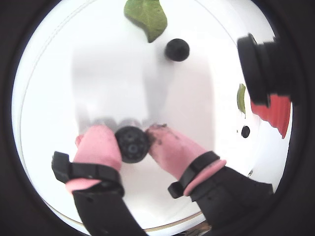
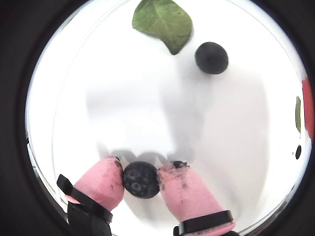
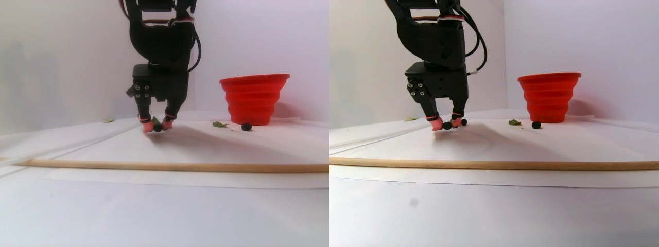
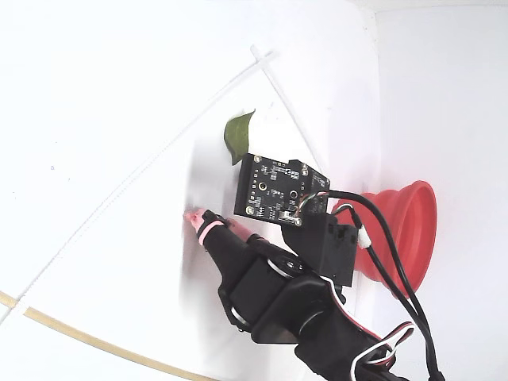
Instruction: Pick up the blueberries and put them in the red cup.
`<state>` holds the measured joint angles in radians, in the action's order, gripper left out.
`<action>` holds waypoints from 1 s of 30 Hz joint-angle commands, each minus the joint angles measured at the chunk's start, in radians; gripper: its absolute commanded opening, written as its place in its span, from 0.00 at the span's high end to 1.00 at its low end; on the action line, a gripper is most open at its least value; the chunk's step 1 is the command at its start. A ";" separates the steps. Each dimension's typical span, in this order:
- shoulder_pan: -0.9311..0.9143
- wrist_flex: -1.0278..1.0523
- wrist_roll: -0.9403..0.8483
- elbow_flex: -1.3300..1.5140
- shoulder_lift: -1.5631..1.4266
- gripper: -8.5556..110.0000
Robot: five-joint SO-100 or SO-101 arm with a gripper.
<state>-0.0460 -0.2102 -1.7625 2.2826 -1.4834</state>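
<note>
One berry (image 2: pixel 141 179) sits pinched between the pink fingers (image 2: pixel 106 182), low on the desk (image 2: pixel 147 113); the cup (image 1: pixel 273 110) lies toward 2 o'clock in this wrist view, well apart.

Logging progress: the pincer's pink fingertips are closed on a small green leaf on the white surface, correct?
Not quite. The pincer has its pink fingertips closed on a small dark round blueberry, not a leaf; the green leaf lies apart on the white surface, as a wrist view shows.
</note>
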 commanded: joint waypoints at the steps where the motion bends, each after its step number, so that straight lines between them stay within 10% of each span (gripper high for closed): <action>1: -0.006 0.005 -0.008 -0.006 -0.140 0.83; 30: -0.146 0.095 -0.002 0.012 -0.359 0.83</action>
<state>-0.1749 -0.1181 -1.7717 2.2994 -1.7257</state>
